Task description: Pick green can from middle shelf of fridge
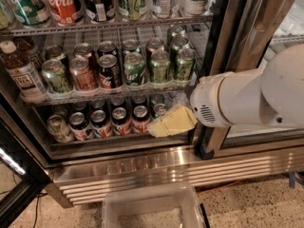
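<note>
gripper (170, 123): held below middle shelf (95, 95), before the lower cans (120, 120)
grip state: open
green can (184, 65): stood at shelf's right front, untouched

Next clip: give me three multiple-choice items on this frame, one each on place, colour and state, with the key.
1. The gripper is: A by the top bottles; B in front of the lowest cans; C in the floor bin.
2. The label on the Coca-Cola bottle is: A blue; B yellow; C red.
3. The rightmost green can is: A upright on the middle shelf; B tipped over; C lifted.
Key: B, it hangs below the middle shelf's rail; C, red wraps the bottle; A, its lid faces up.
</note>
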Controlling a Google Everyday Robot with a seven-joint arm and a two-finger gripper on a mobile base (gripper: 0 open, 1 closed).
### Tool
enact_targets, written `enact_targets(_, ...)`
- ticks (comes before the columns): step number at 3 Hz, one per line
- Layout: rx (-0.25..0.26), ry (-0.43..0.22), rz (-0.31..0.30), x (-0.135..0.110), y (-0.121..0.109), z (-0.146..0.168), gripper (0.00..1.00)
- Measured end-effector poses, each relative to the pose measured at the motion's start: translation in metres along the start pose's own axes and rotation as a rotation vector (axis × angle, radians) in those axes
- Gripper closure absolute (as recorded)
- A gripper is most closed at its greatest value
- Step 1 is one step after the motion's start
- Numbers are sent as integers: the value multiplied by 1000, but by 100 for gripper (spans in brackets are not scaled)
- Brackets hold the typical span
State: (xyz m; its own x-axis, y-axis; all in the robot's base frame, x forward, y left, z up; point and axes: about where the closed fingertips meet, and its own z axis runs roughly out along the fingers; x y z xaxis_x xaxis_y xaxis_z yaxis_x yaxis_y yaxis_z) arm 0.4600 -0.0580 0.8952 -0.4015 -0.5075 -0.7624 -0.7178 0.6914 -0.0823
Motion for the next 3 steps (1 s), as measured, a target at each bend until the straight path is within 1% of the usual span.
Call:
enact_targets(1,32,1,1,1,-2,3,0)
enact_targets(2,96,-3,53,15,-27,22,0)
enact_targets(3,142,-19,80,23,-53,39,0)
